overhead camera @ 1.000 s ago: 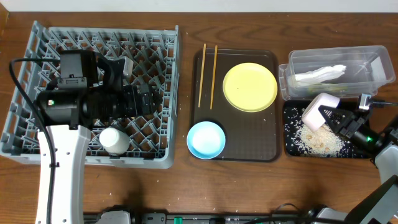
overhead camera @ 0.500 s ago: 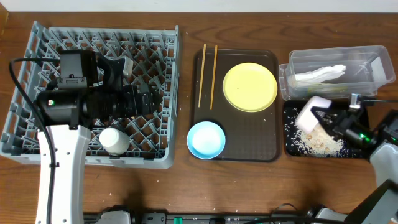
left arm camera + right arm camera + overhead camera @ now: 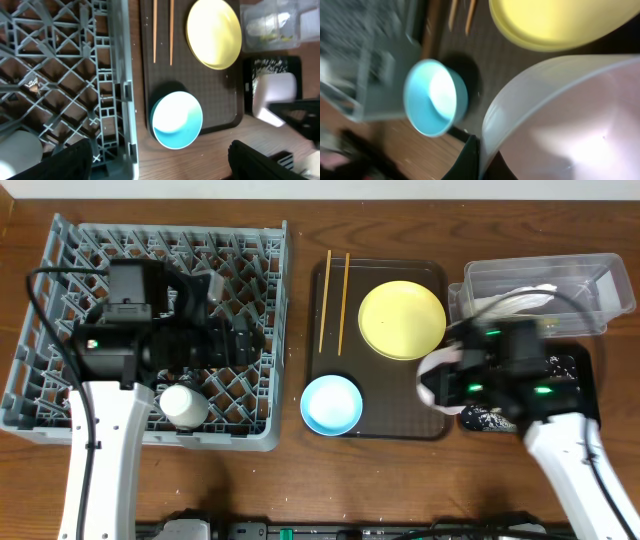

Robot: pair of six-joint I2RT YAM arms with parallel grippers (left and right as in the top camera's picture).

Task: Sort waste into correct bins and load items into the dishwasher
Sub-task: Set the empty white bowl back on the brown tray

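Right hand (image 3: 455,380) is pinching the rim of the small white bowl (image 3: 560,115) over the edge of the brown tray (image 3: 400,402), the light blue bowl (image 3: 331,403) sitting to its left. Left hand (image 3: 161,150) is hovering spread wide above the grey dish rack (image 3: 240,260).

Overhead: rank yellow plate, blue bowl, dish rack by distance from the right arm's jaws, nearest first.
1. Yellow plate, upper right of the brown tray.
2. Blue bowl, at the tray's lower left corner.
3. Dish rack, far left, beyond the tray.
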